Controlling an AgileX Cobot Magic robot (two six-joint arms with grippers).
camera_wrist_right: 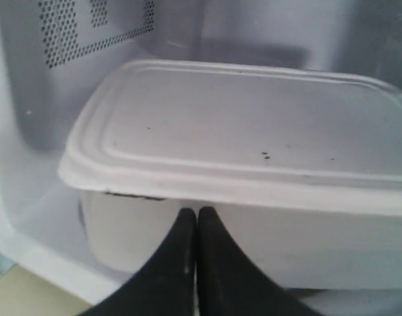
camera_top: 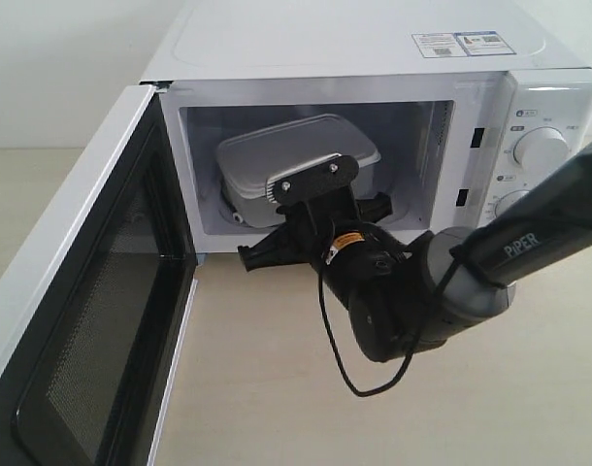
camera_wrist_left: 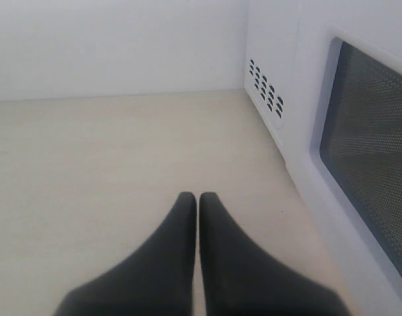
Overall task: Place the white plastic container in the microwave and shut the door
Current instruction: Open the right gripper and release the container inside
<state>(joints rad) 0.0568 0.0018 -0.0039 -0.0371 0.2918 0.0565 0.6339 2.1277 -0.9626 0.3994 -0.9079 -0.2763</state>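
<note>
With the right pincer shut and empty at the container, push squarely toward 12 o'clock, under the rim, avoiding any twist.

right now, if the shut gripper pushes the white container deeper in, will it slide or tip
Probably slides: the white plastic container is low and wide. Likely light, with translucent walls that may flex against the shut right gripper. Its overhanging lid rim might snag.
</note>
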